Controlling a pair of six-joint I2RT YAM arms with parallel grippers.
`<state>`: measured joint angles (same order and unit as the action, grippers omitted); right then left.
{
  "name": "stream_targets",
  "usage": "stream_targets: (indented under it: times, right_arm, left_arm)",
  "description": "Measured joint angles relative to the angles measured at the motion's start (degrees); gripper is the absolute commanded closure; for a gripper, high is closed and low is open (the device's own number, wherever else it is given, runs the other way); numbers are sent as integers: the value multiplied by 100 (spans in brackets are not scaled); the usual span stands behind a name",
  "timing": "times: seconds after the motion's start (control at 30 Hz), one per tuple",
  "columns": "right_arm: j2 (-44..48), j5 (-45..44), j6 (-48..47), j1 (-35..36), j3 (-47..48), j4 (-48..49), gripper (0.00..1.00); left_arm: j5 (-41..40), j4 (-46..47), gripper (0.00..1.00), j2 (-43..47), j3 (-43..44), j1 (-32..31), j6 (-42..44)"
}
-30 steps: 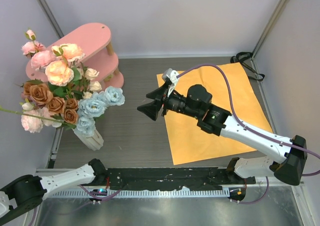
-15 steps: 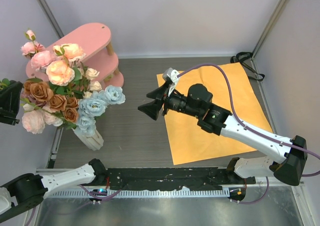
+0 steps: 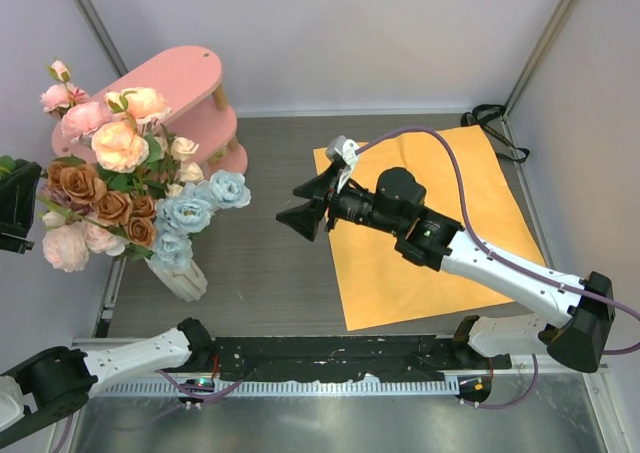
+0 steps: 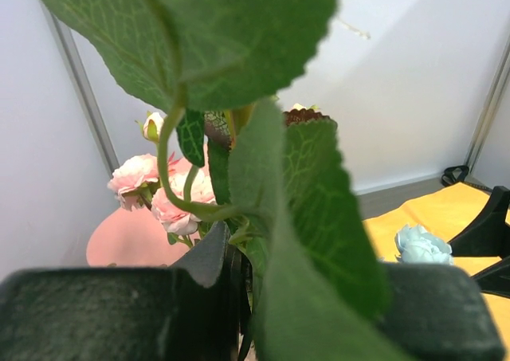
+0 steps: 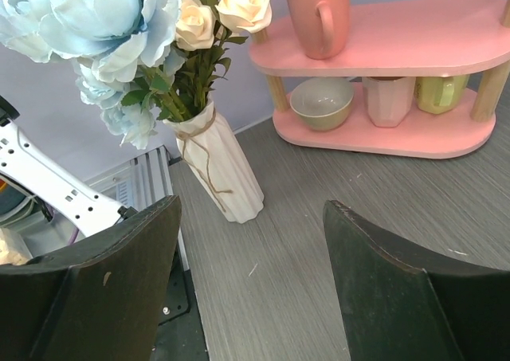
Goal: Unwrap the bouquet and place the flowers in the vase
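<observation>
The vase [image 3: 186, 279] is cream and ribbed, and it stands at the table's left with most of the flowers [image 3: 120, 188] in it: pink, peach, brown and pale blue. The right wrist view shows the vase [image 5: 220, 174] under blue and cream blooms. At the far left edge, level with the blooms, my left gripper [image 3: 22, 208] is shut on a green flower stem. In the left wrist view, leaves [image 4: 315, 217] cover only the middle of that gripper [image 4: 239, 253]. My right gripper [image 3: 300, 205] hangs open and empty over mid-table, pointing at the vase. The orange sheet [image 3: 440, 223] lies flat under the right arm.
A pink two-tier shelf [image 3: 170, 78] stands behind the vase, with a pink mug [image 5: 319, 14] on top and a bowl [image 5: 323, 102] and cups below. A black ribbon [image 3: 490, 118] lies at the sheet's far corner. Enclosure walls stand close on both sides.
My left gripper has come into view at the left edge, bringing its stem in toward the bunch. The long stem that stuck out leftward still shows. The right arm has not moved.
</observation>
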<state>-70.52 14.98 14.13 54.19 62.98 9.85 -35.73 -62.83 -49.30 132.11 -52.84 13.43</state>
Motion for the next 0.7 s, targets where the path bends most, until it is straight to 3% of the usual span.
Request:
stream_targets:
  times: [0.7]
  right_arm:
    - [2,125,87,-109,-168,114,22]
  left_arm:
    - [90,-308,100,-107,-737,11,153]
